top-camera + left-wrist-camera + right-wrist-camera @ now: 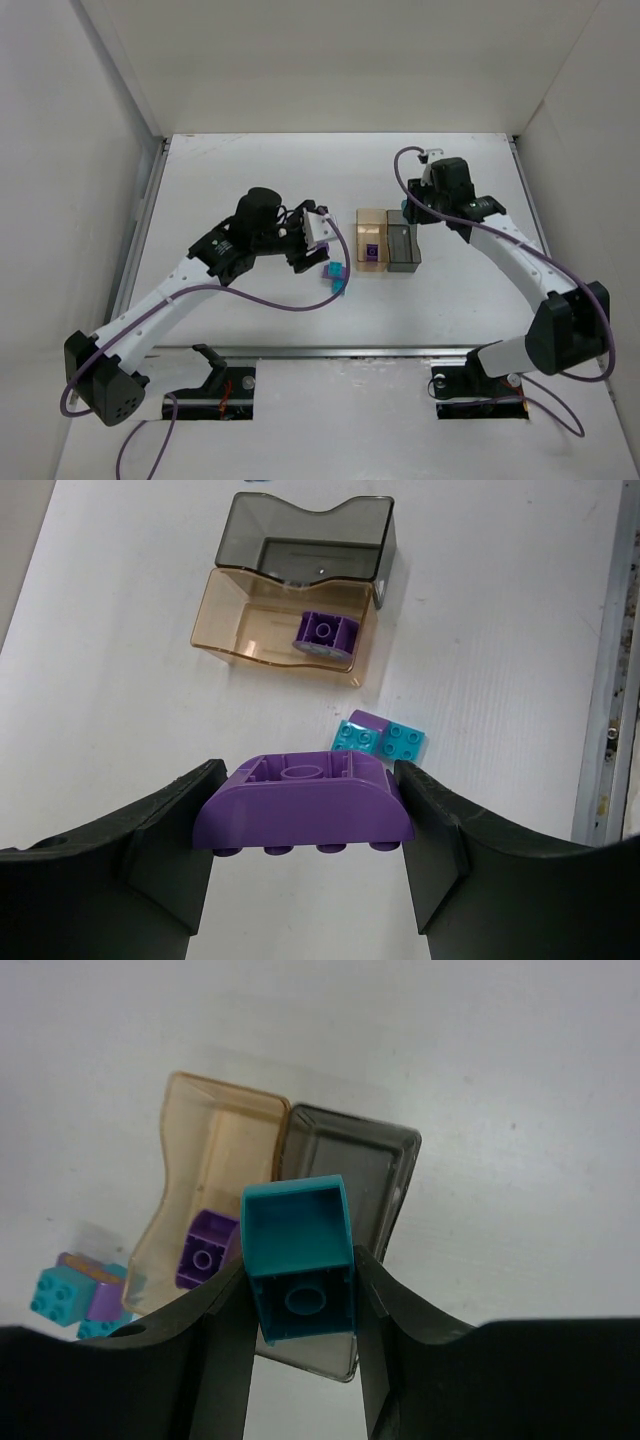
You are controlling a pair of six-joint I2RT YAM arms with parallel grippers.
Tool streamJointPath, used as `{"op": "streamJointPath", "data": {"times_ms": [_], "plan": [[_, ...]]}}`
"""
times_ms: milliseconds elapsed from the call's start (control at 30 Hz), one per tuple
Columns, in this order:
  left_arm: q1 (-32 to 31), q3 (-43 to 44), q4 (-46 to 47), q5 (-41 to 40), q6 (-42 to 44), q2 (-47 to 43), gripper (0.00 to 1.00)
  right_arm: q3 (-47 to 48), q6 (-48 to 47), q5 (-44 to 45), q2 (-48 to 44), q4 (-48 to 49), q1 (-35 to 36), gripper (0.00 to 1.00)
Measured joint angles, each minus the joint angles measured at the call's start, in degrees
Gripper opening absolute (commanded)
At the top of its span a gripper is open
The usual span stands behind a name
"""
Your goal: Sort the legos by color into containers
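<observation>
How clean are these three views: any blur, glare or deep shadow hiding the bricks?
Top external: even, soft light and faint shadows, but the loose bricks are tiny. Left wrist: the held purple brick is sharp, there is a small glare spot on the amber bin, and the fingers are near-black. Right wrist: the held teal brick is sharp, the table looks slightly washed out, and the loose bricks at the edge are softer.

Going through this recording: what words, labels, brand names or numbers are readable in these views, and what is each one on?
No text can be read in any view.
Grey bin: a faint marking on its floor, too blurred to read.
Orange bin, purple brick, teal brick, loose bricks: no print visible.
</observation>
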Motion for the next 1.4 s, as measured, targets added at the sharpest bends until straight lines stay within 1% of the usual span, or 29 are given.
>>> {"op": "streamJointPath", "data": {"times_ms": [67,133,167,233,267,300,333,433,567,733,867,900,1000,1033,1167,1267,1333,1400], "plan": [[0.1,0.0,0.1,-0.8,-0.1,0.0,0.00,-1.0,2.0,1.1,1.9,-1.2,-0.2,0.14],[0.1,-0.1,0.4,-1.5,-0.1,0.0,0.00,-1.4,3.3,1.6,2.8,-2.3,-0.2,0.29],[0.1,-0.2,0.4,-1.7,-0.1,0.0,0.00,-1.4,3.7,1.8,3.0,-2.4,-0.2,0.33],[0.2,-0.5,1.0,-2.0,-0.1,0.0,0.00,-1.4,4.5,1.9,3.2,-2.2,-0.2,0.53],[0.2,-0.8,1.3,-2.1,-0.1,0.0,0.00,-1.4,4.9,1.9,3.4,-2.1,-0.2,0.61],[0.2,-1.0,1.4,-2.3,-0.1,0.0,0.00,-1.4,5.0,1.9,3.5,-2.1,-0.3,0.65],[0.2,-1.1,1.3,-2.3,-0.1,0.1,0.00,-1.4,5.1,1.8,4.0,-2.1,-0.4,0.75],[0.2,-1.1,2.2,-2.7,-0.1,0.4,0.00,-1.3,5.4,1.7,5.8,-2.2,-0.4,0.88],[0.2,-1.1,4.4,-3.0,-0.8,2.1,0.00,-1.2,5.6,1.6,6.8,-3.1,-0.4,0.88],[-0.3,-1.1,11.5,-4.0,-4.0,7.1,0.00,-0.3,5.9,1.7,4.7,-3.6,-0.4,0.88],[-0.9,0.6,17.4,-3.0,-7.2,14.9,0.00,0.5,6.6,2.5,-0.1,-3.6,-0.4,0.89],[-1.2,1.2,18.8,-2.8,-7.6,17.2,0.03,0.6,6.7,2.9,-1.4,-3.6,-0.5,0.89],[-2.4,3.5,21.0,-2.9,-8.2,23.8,0.04,0.8,7.1,3.8,-4.7,-3.4,-0.8,0.89],[-2.7,4.7,21.5,-3.1,-8.4,26.0,0.05,0.7,7.3,4.1,-5.8,-3.4,-0.8,0.89],[-3.8,8.8,24.4,-5.6,-8.9,33.8,0.05,-0.9,7.7,4.9,-9.6,-2.6,-1.2,0.89],[-3.9,10.3,26.0,-7.3,-8.4,37.5,0.06,-2.9,7.9,5.2,-11.7,-2.6,-1.2,0.89],[-3.9,11.6,26.2,-8.0,-7.9,39.3,0.19,-3.8,8.0,5.7,-12.3,-2.6,-1.2,0.89],[-3.8,13.0,26.2,-8.4,-7.3,41.0,0.35,-4.5,7.9,6.0,-12.3,-2.7,-1.2,0.89]]}}
